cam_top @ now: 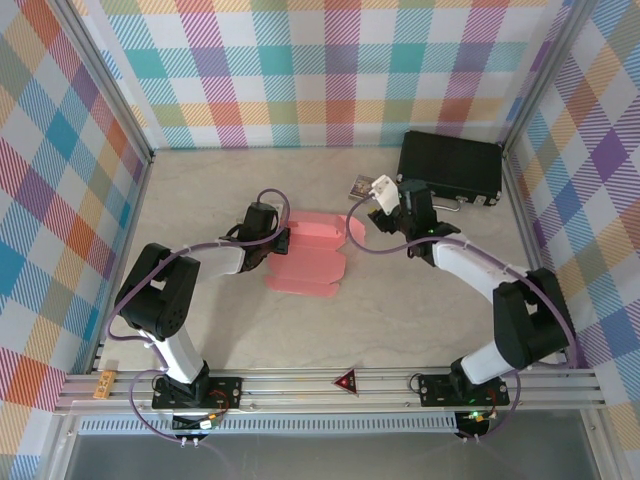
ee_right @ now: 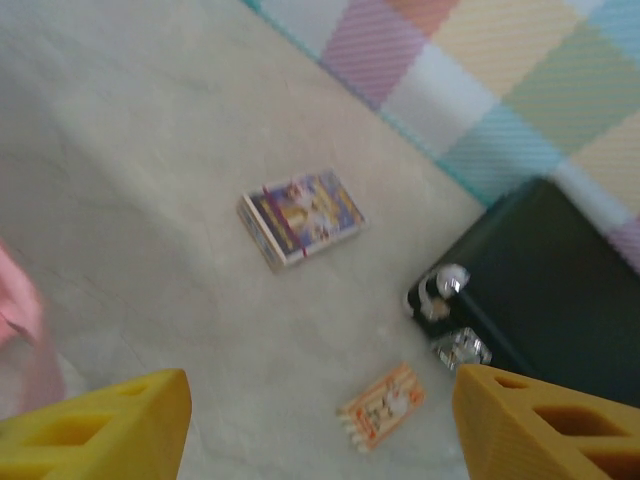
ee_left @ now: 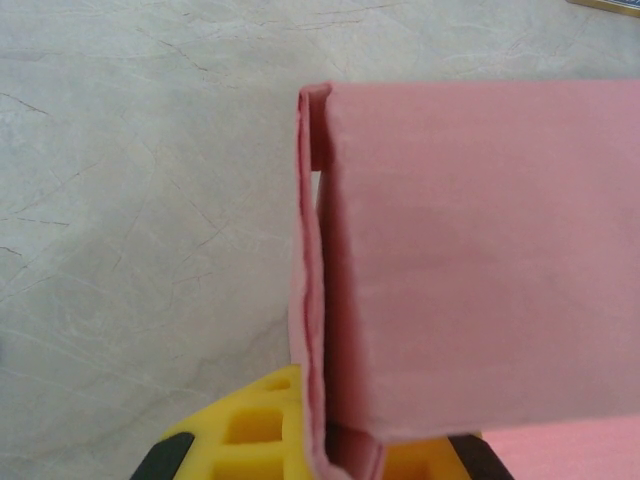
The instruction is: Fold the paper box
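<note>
Paper box point(cam_top: 308, 262) looks only partly folded to me: one panel is creased up and clamped in my closed left fingers point(ee_left: 250, 428), other flaps lie flat on the bench point(cam_top: 400, 320) ahead of them, and my right fingers point(ee_right: 110, 425) gape empty nearby.

A pink paper box point(cam_top: 312, 262) lies partly folded in the middle of the table point(cam_top: 220, 320). The left gripper point(cam_top: 280, 240) touches its left edge. The right gripper point(cam_top: 383, 190) is near the box's right end, just beside a small card packet point(cam_top: 358, 186). A black case point(cam_top: 450, 165) sits in the far right corner.
</note>
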